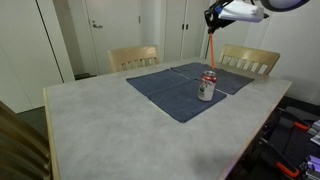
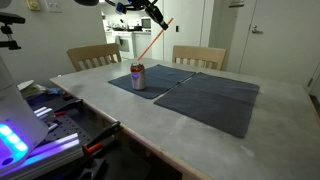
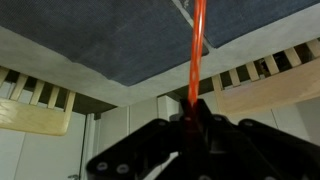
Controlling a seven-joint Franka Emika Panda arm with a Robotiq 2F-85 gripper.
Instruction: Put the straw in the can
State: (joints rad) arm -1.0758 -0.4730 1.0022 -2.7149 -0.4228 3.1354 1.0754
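Gripper (image 3: 190, 128): clenched on straw (image 3: 196, 50), held high. Straw tip: at top of can (image 1: 207, 86). Can: upright on blue cloth (image 1: 165, 98), table (image 1: 100, 135).

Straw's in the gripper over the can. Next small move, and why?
Probably ease the gripper straight down slowly: it is shut on the straw, whose lower end reaches the top of the can. Whether the tip meets the opening is too small to tell.
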